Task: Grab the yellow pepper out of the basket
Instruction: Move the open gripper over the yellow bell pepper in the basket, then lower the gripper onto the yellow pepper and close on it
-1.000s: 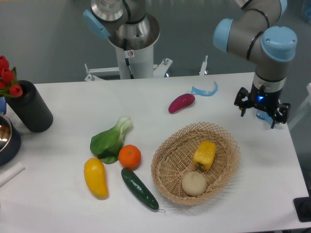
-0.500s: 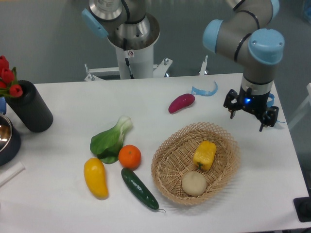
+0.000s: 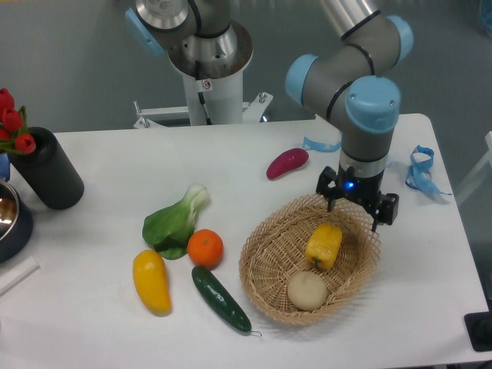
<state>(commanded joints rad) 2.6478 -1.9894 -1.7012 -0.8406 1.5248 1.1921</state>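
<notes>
Your tool [image 3: 358, 206] hung with its fingers spread wide and empty over the far rim of the basket [image 3: 261, 286], just beyond the yellow pepper [image 3: 324, 245], probably lining up a grasp on it. You had the pepper lying inside the basket beside a beige ball [image 3: 307, 290], its long axis running near-to-far, tilted slightly right.

One yellow pepper [image 3: 324, 245], one basket [image 3: 261, 286], perhaps two blue ribbons [image 3: 420, 171].
</notes>
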